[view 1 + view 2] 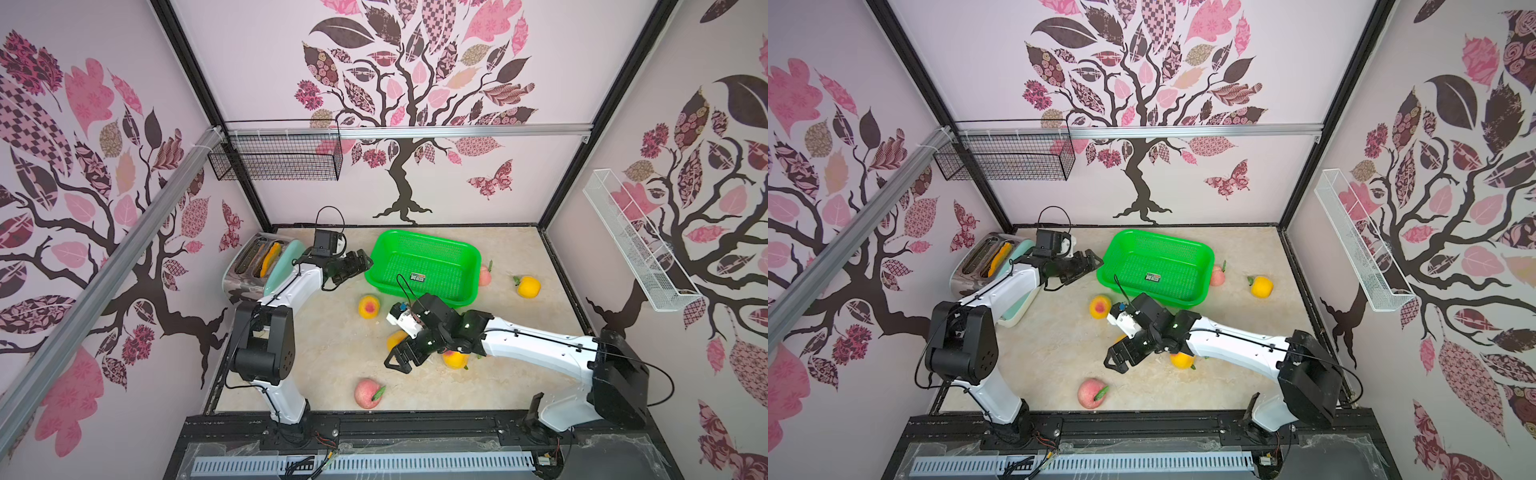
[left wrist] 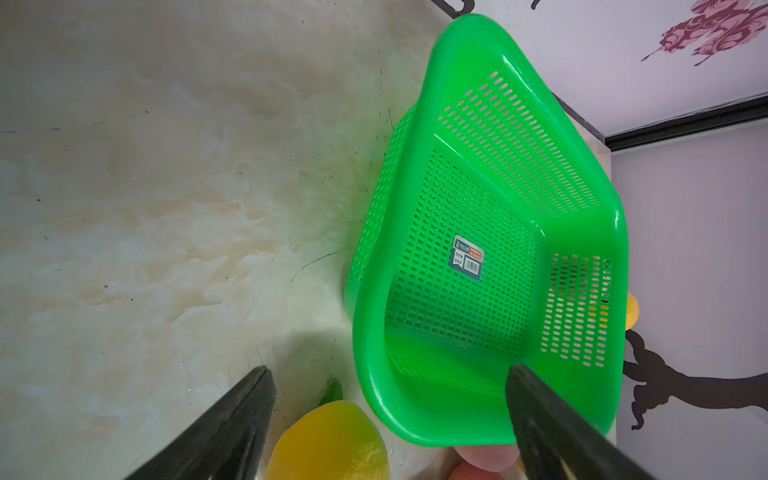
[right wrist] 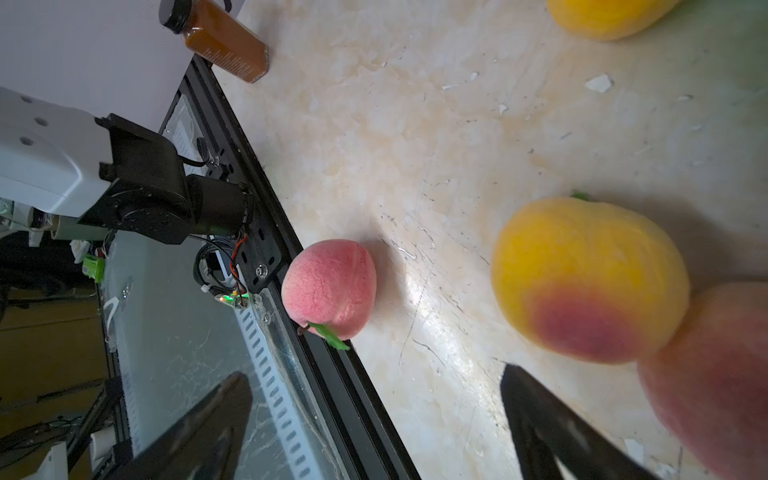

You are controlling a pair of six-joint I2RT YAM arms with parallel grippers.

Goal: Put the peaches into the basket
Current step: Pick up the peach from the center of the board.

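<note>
The green basket (image 1: 465, 253) (image 1: 1200, 253) (image 2: 440, 83) stands empty at the back of the table, with only a label sticker on its floor. My left gripper (image 1: 358, 266) (image 1: 1089, 266) (image 2: 388, 370) is open at the basket's left end, and a yellow peach (image 2: 332, 440) and a pink peach (image 2: 486, 457) lie close under it. My right gripper (image 1: 400, 360) (image 1: 1118, 360) (image 3: 376, 374) is open and empty over mid-table. Near it lie a blushed yellow peach (image 3: 590, 278) and a pink peach (image 1: 368, 392) (image 1: 1092, 394) (image 3: 330, 289) by the front edge. Other peaches: (image 1: 369, 306), (image 1: 455, 359), (image 1: 528, 286), (image 1: 485, 275).
A toaster (image 1: 249, 266) holding a yellow bread slice stands at the back left. A black wire basket (image 1: 274, 156) hangs on the back wall and a white wire basket (image 1: 636, 241) on the right wall. A brown bottle (image 3: 220, 37) stands near the left arm's base.
</note>
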